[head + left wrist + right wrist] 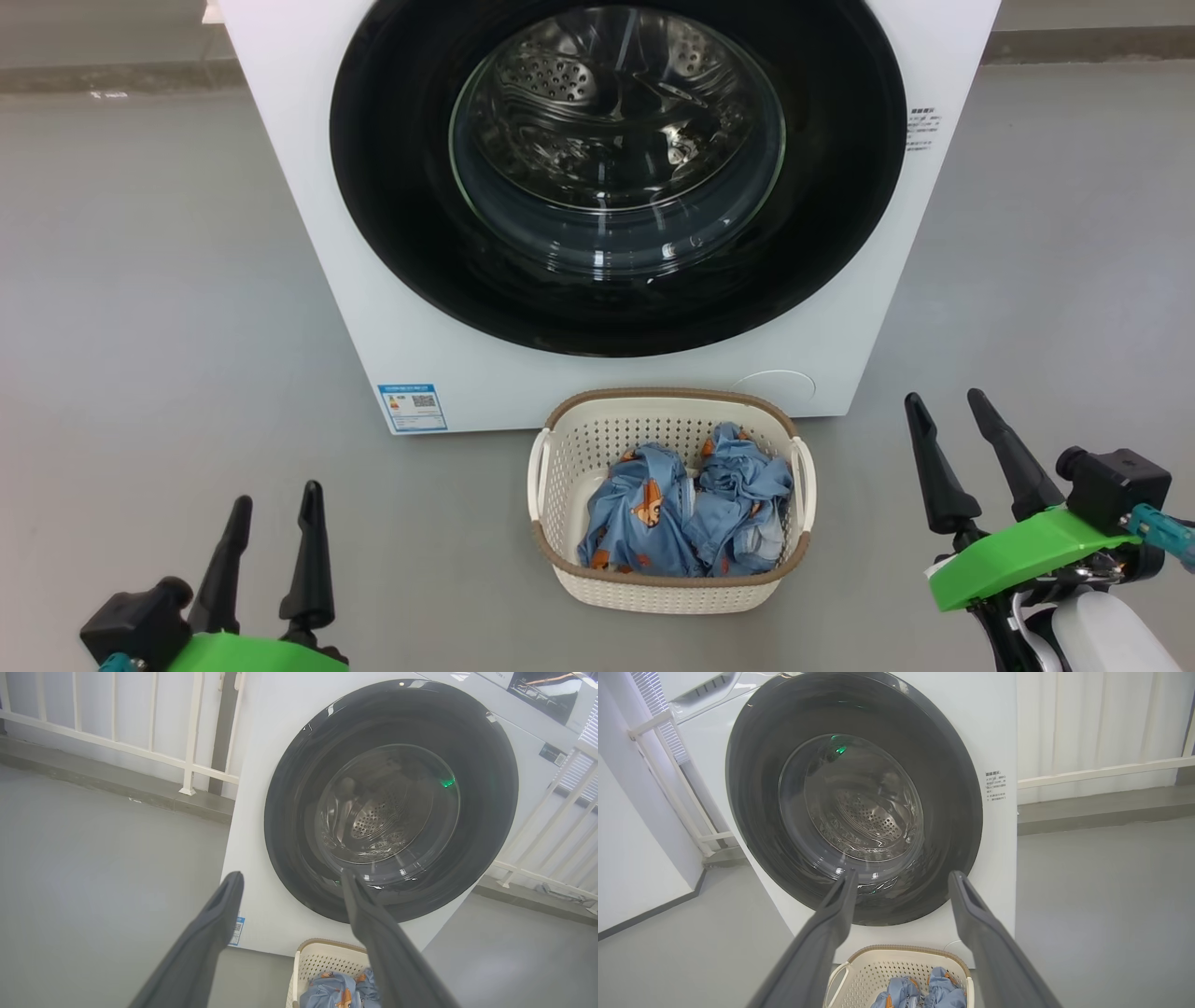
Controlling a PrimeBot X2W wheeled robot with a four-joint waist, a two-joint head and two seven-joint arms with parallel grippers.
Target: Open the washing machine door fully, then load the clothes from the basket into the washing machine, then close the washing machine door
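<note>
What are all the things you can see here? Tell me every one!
washing machine: one, white, in the middle at the back, standing on the floor
washing machine door: one, glossy black with a clear glass window, shut on the machine's front
sticker: one, blue, low on the machine's left corner
round cap: one, white, low on the machine's right
basket: one, cream with a brown rim, on the floor before the machine
clothes: two, light blue with orange figures, inside the basket
floor: grey, all around
railing: white, behind the machine
left gripper: one, dark fingers, open, lower left
right gripper: one, dark fingers, open, lower right
</note>
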